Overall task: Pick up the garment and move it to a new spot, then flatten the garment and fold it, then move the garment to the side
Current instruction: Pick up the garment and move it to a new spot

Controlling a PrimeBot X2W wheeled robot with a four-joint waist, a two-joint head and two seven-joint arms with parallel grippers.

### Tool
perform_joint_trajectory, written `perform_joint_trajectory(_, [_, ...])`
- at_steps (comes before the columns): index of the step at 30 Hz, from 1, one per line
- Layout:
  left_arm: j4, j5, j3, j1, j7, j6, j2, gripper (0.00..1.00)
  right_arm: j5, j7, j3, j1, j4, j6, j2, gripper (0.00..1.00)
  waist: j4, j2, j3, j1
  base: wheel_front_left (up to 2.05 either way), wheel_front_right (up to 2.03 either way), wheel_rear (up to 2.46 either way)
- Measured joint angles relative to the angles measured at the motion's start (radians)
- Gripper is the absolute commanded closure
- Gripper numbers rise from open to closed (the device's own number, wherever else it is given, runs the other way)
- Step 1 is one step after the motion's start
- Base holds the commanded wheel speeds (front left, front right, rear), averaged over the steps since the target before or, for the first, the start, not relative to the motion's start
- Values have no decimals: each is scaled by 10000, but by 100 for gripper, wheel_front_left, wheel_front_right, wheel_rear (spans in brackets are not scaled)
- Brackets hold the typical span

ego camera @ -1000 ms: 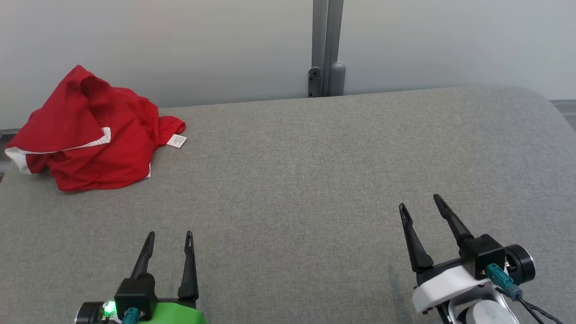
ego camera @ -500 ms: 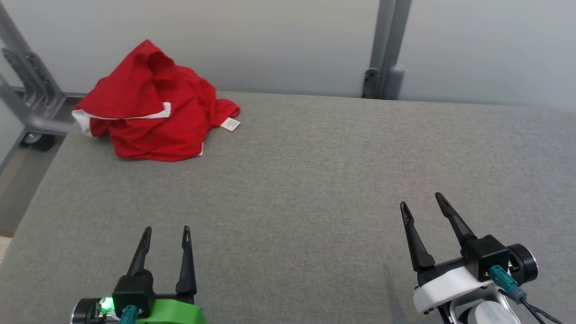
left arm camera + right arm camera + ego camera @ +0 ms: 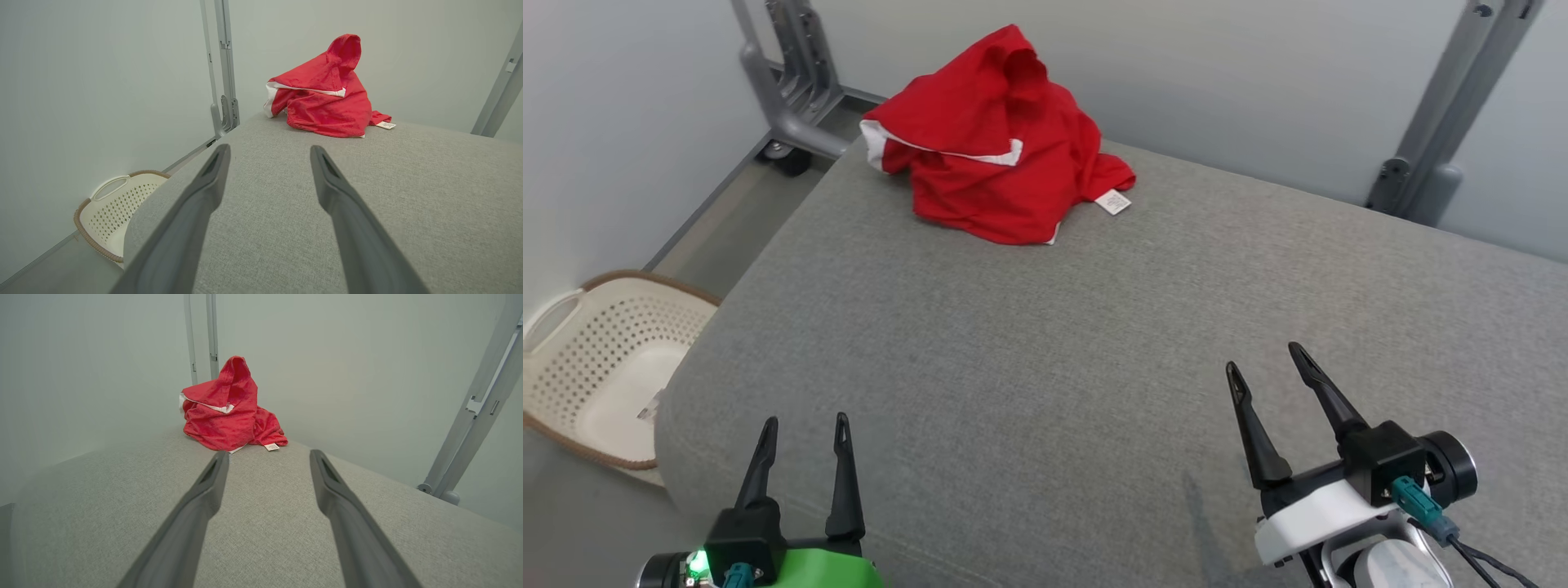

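Note:
The garment (image 3: 992,151) is a red piece with white trim and a small white tag, heaped in a crumpled pile at the far left corner of the grey padded table (image 3: 1094,343). It also appears far ahead as the garment (image 3: 327,98) in the left wrist view and the garment (image 3: 224,412) in the right wrist view. My left gripper (image 3: 803,423) hovers open over the near left edge, nothing between its fingers. My right gripper (image 3: 1264,359) stands open over the near right part, likewise holding nothing. Both are far from the garment.
A white perforated laundry basket (image 3: 596,367) with a brown rim sits on the floor left of the table, also seen as the basket (image 3: 118,208). Grey metal frame posts (image 3: 792,90) stand behind the far left corner, and another post (image 3: 1445,122) rises at the far right against the pale wall.
The camera has turned to the left, so the garment now appears nearer the picture's top centre and the basket has come into view. Both grippers stay open and have moved level with the table.

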Motion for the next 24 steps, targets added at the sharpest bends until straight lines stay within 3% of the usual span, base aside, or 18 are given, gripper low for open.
perform_joint_trajectory(9, [-174,-173,-140,60,0,140,-2,0,-207,0,-111,-128,-36,0,-2,0,538,0,408,0,0,0,0])
perform_joint_trajectory(15, [-174,-102,27,-731,0,-150,46,0,-512,0,-472,-285,-449,0,0,0,498,0,829,0,0,0,0])
perform_joint_trajectory(24, [485,334,775,-4660,-4,-846,1501,0,-1319,-2,-846,-1359,-1626,0,-2,0,-126,0,2012,0,0,0,0])
